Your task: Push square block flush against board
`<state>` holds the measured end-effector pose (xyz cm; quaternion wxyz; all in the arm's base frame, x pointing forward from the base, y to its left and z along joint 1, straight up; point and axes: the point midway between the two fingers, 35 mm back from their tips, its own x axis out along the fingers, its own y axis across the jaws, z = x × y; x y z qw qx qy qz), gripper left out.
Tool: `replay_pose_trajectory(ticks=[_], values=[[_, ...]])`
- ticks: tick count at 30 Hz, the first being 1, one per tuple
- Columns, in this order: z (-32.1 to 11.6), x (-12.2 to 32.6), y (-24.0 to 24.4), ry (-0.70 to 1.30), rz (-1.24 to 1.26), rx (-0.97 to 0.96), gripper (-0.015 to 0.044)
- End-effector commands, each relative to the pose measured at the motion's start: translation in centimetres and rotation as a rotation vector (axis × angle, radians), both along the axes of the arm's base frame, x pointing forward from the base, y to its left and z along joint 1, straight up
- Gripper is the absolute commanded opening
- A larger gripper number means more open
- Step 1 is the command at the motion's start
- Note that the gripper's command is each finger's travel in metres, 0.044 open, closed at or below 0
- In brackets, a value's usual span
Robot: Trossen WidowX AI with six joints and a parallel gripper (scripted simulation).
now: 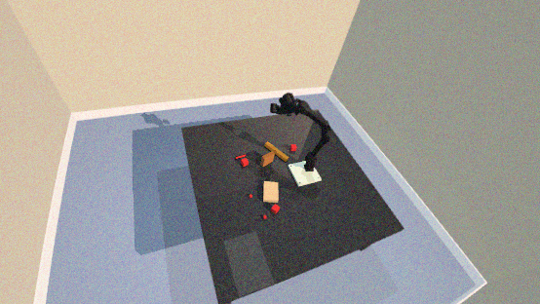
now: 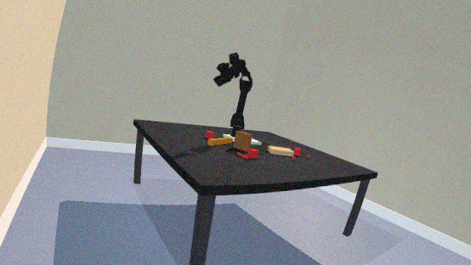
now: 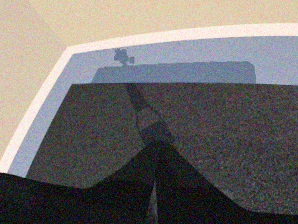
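Observation:
A square brown piece (image 1: 267, 159) (image 2: 243, 141) stands upright near the middle of the table. A long orange bar (image 1: 277, 151) (image 2: 219, 142) lies close behind it in the top view; whether they touch I cannot tell. A light tan rectangular block (image 1: 271, 192) (image 2: 280, 150) lies flat, apart from both. Which of these is the task's block or board is not plain from the frames. My gripper (image 1: 274, 108) (image 2: 218, 81) (image 3: 158, 148) is shut and empty, high above the table and away from all these pieces. None of them shows in the wrist view.
Red cubes stand on the dark table (image 1: 341, 205) (image 2: 272, 174): one (image 1: 293, 147) beyond the bar, one (image 1: 245, 162) beside a red stick (image 1: 240, 157), one (image 1: 276, 209) by the tan block. Two small red balls (image 1: 250, 196) (image 1: 264, 217) lie nearby. A white plate (image 1: 304, 178) lies at the arm's base.

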<state>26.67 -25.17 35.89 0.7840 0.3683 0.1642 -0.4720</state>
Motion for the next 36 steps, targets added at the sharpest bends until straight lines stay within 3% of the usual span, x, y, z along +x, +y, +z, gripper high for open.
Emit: replay_pose_trajectory(ticks=[1,13,25,33,36], values=[[-3.8,2.3,1.5,0.092,0.073,0.111,0.0],[-12.6,6.1,6.8,0.363,0.236,0.355,0.0],[-20.0,6.9,13.2,0.663,0.362,0.566,0.0],[-20.5,6.9,13.5,0.68,0.368,0.576,0.0],[-23.4,7.2,13.5,0.681,0.368,0.575,0.0]])
